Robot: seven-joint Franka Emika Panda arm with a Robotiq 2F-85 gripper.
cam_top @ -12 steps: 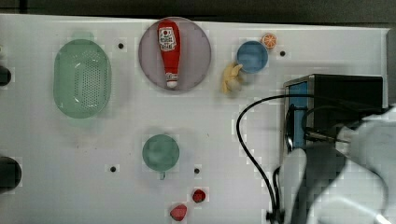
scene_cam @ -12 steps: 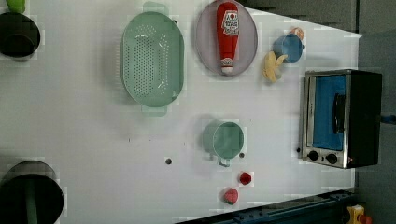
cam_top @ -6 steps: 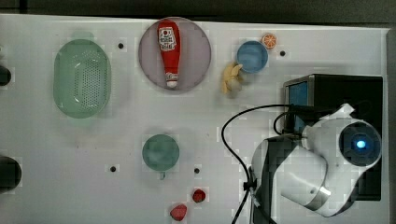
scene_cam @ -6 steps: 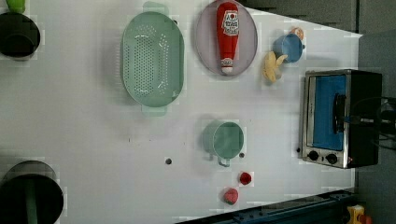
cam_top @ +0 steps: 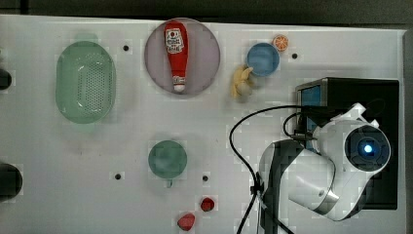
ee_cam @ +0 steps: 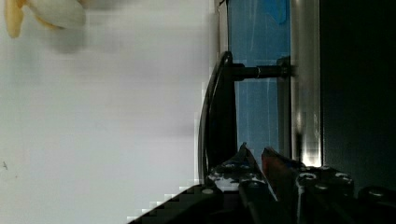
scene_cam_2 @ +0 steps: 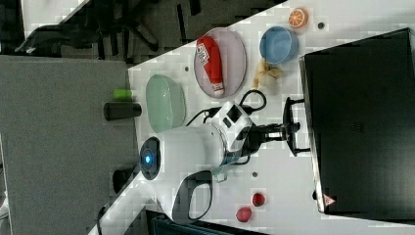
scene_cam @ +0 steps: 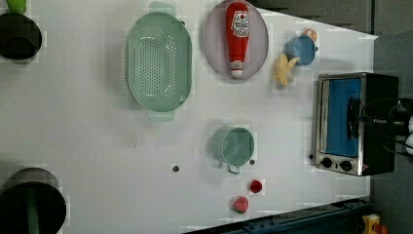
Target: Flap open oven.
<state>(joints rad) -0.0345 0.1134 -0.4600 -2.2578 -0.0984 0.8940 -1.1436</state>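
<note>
The white worktop (scene_cam: 97, 161) carries everything, and the oven (scene_cam: 358, 124) serves as the landmark, standing at the left view's right edge with its blue glass door shut and two black knobs below it. The white arm (scene_cam_2: 191, 152) reaches toward the oven's front, and its hand (scene_cam_2: 288, 131) sits at the black bar handle (scene_cam_2: 289, 126); in the wrist view the fingers (ee_cam: 243, 161) stand narrowly parted, one between handle and glass, the other just beside the door frame, but whether they actually pinch the bar I cannot tell. Well away from the oven lies the green colander (scene_cam: 158, 61). Nearer the oven is the grey plate (scene_cam: 216, 44) with the red ketchup bottle (scene_cam: 237, 36) lying on it. The teal cup (scene_cam: 237, 145) sits between colander and oven. Near the oven's top corner are the blue bowl (scene_cam: 299, 48), the yellowish banana-like piece (scene_cam: 282, 68) and an orange slice (cam_top: 280, 42). Two small red pieces (scene_cam: 247, 195) lie near the oven's knob end.
</note>
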